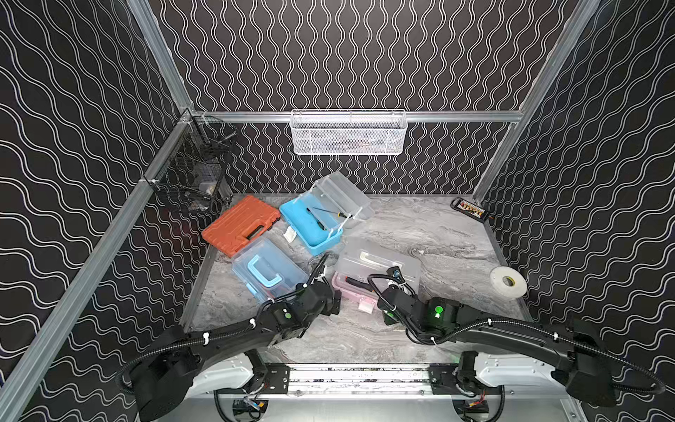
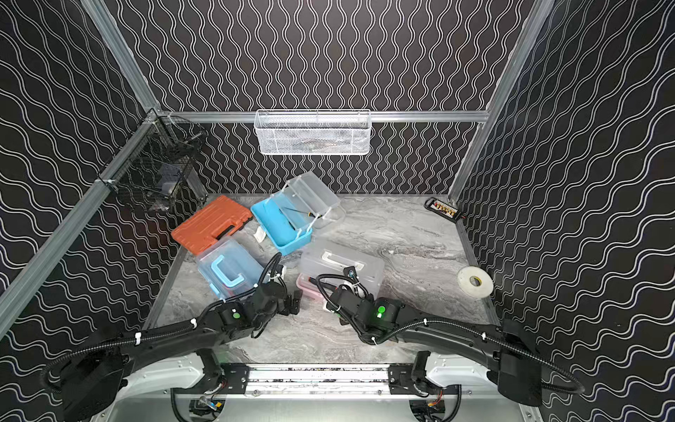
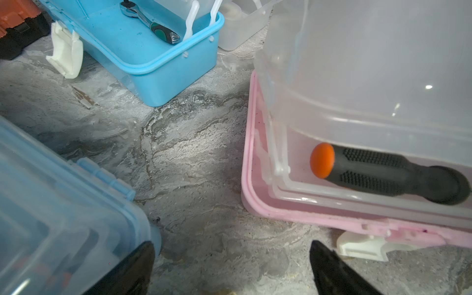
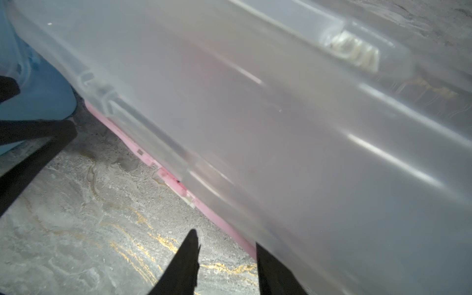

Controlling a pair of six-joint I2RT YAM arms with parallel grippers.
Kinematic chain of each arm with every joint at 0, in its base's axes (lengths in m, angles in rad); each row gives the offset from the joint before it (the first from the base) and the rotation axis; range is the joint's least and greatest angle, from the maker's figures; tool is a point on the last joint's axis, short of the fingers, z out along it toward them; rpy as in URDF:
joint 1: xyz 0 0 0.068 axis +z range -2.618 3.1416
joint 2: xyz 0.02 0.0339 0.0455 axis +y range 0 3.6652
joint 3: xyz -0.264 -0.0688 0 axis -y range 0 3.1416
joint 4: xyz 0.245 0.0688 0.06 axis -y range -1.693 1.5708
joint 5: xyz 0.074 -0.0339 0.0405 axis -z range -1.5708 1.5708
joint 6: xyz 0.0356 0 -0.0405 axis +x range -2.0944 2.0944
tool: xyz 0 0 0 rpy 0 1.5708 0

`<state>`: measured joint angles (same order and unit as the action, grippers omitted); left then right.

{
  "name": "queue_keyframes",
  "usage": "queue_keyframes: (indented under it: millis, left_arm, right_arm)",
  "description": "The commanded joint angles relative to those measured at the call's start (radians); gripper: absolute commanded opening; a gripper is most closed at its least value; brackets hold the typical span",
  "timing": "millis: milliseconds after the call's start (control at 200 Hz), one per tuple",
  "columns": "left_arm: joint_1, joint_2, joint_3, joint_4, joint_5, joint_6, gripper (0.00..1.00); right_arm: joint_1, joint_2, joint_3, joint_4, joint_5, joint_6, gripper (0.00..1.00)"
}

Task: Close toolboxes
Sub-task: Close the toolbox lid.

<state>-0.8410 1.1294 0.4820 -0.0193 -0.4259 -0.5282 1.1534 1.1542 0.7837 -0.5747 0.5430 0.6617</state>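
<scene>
On the marbled grey tabletop (image 1: 438, 237), in both top views, the light blue plastic toolbox (image 1: 314, 228) at eleven o'clock gapes with its clear lid (image 1: 343, 190) thrown back. The second blue toolbox (image 1: 277, 263) at nine looks shut, and the pink-based toolbox (image 1: 350, 292) sits mid-table, its frosted lid (image 1: 380, 261) still partly raised. In the left wrist view the left gripper (image 3: 235, 270) hangs between them, jaws spread wide and empty, while the pink box's white latch (image 3: 362, 246) dangles undone. In the right wrist view the right gripper (image 4: 227, 263) shows jaws parted at that lid's edge, pinching nothing visible.
</scene>
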Motion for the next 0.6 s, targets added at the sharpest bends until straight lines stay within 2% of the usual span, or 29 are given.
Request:
queue_keyframes:
  millis: [0, 340, 496, 596]
  left_arm:
    - [0.002, 0.003, -0.005, 0.015, -0.021, -0.009, 0.99]
    - [0.002, -0.033, -0.009, -0.026, -0.052, -0.025, 0.99]
    - [0.002, -0.068, -0.021, -0.041, -0.062, -0.035, 0.99]
    - [0.002, -0.081, -0.028, -0.044, -0.058, -0.038, 0.99]
  right_arm:
    - [0.021, -0.013, 0.024, -0.041, 0.037, -0.012, 0.43]
    - [0.043, -0.066, 0.088, 0.038, -0.127, -0.111, 0.63]
    - [0.043, -0.031, 0.14, 0.016, -0.077, -0.09, 0.69]
    - [0.04, 0.011, 0.159, 0.014, -0.023, -0.094, 0.69]
